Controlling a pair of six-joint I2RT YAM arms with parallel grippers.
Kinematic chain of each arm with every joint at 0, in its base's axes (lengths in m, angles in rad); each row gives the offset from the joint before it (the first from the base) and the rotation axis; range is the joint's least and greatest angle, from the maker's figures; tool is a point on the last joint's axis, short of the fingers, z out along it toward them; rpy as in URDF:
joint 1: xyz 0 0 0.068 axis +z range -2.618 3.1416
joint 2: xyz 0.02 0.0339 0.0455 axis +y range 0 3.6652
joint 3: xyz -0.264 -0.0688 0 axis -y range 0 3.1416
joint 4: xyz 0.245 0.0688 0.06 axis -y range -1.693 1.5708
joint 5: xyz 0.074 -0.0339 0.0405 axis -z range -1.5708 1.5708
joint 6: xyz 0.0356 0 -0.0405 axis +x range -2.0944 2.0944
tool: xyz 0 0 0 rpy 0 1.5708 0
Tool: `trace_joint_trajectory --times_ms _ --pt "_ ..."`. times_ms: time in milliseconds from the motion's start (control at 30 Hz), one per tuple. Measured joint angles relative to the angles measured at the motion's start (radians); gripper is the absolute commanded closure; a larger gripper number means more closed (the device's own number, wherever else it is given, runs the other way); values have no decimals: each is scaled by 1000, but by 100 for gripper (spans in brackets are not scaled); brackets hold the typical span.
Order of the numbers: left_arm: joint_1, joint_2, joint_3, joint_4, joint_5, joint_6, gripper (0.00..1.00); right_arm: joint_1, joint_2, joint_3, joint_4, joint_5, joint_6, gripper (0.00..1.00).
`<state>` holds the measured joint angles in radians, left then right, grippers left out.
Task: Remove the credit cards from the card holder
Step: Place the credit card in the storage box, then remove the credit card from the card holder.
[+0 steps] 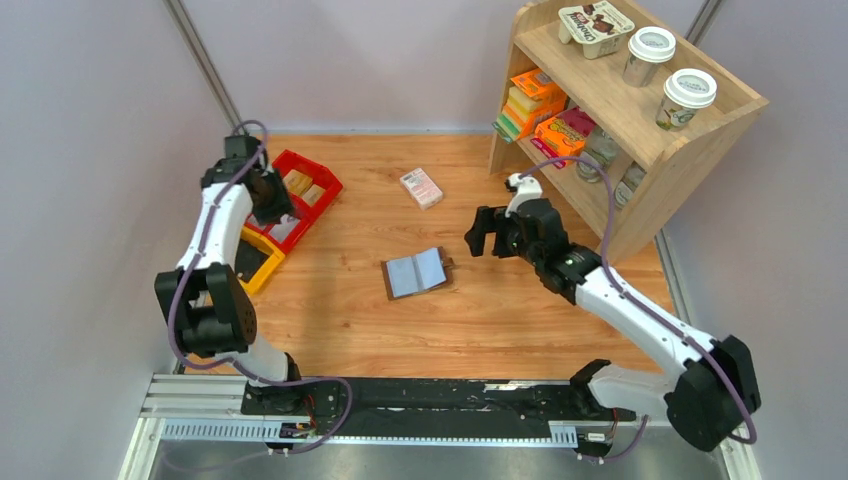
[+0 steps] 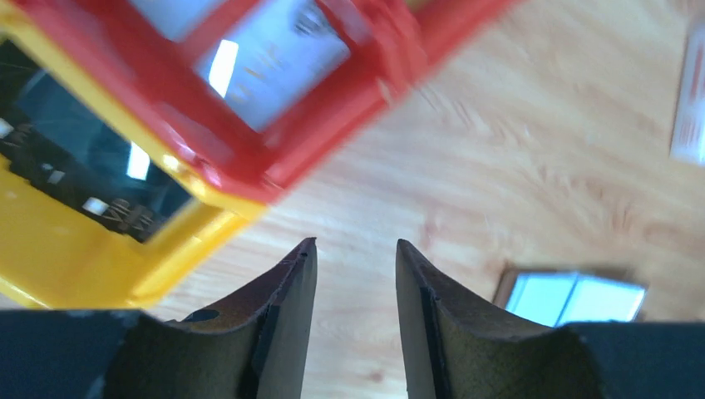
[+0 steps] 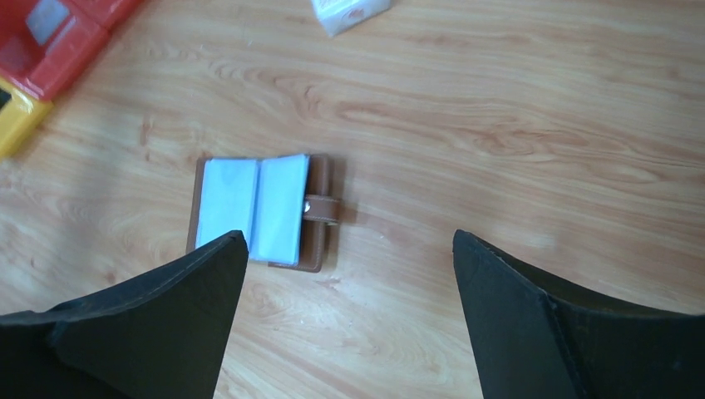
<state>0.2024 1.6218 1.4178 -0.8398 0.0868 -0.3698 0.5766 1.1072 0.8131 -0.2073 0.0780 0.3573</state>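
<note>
The right gripper [image 3: 349, 241] is held wide apart and empty. Just beyond it the card holder [image 3: 258, 212] is seen lying open on the table [image 3: 515, 125], and its snap tab [image 3: 322, 209] is resolved best here. The left gripper [image 2: 355, 245] is narrowly parted and empty beside the red bin [image 2: 332, 104], which its own view blurs.
</note>
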Motion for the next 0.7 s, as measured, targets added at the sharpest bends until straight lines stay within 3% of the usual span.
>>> trace_joint_trajectory --times_ms 167,300,433,567,700 --pt "-238 -181 -163 42 -41 21 48 87 174 107 -60 -33 -16 11" --pt "-344 -344 -314 100 -40 6 46 188 313 203 -95 -37 -35 12" --pt "-373 -486 -452 145 -21 -21 44 275 456 315 -129 -35 -59 13" --pt "-373 -624 -557 167 -12 -37 33 329 644 457 -179 -37 -74 13" --pt "-373 -773 -612 167 -14 -43 31 353 787 560 -257 -30 -78 13"
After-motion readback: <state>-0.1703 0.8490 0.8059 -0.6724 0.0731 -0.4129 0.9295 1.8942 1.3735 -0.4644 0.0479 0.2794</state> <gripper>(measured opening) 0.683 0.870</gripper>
